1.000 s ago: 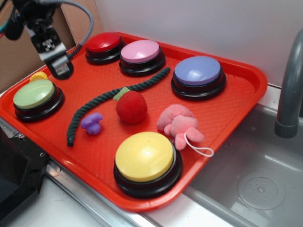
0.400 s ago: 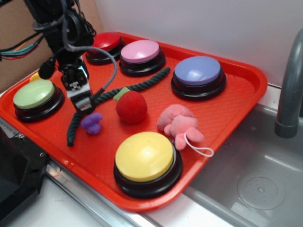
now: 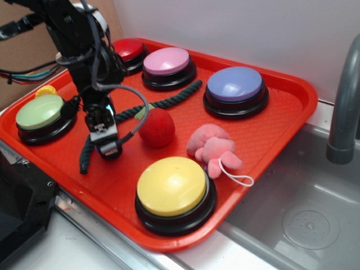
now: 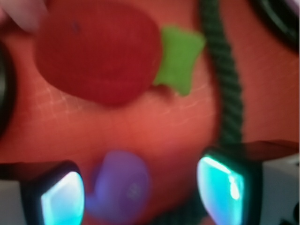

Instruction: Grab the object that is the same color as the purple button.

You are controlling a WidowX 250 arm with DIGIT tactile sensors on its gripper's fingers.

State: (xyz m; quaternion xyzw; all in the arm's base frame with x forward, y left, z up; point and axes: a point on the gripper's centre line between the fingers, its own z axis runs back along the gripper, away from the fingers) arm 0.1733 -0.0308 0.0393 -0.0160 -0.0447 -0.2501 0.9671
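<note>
The small purple toy (image 4: 119, 187) lies on the red tray (image 3: 281, 107), blurred and close in the wrist view, between my two fingers. My gripper (image 3: 107, 147) (image 4: 140, 194) is open and lowered straight over the toy, hiding it in the exterior view. The left pad (image 4: 61, 197) stands just beside the toy; a gap separates it from the right pad (image 4: 220, 187). The purple button (image 3: 234, 84), a lavender-blue dome on a black base, sits at the tray's back right, far from the gripper.
A red ball (image 3: 156, 127) with a green leaf (image 4: 180, 58) lies just beyond the gripper. A dark green rope (image 3: 169, 101) runs by the right finger. Pink plush (image 3: 211, 145), yellow button (image 3: 171, 185), green button (image 3: 40, 111), pink button (image 3: 166, 61) and red button (image 3: 128, 49) share the tray. A sink (image 3: 309, 214) lies right.
The arm has swung from the tray's back left corner forward and down, coming over the purple toy and covering it from the exterior camera. The toy has not moved.
</note>
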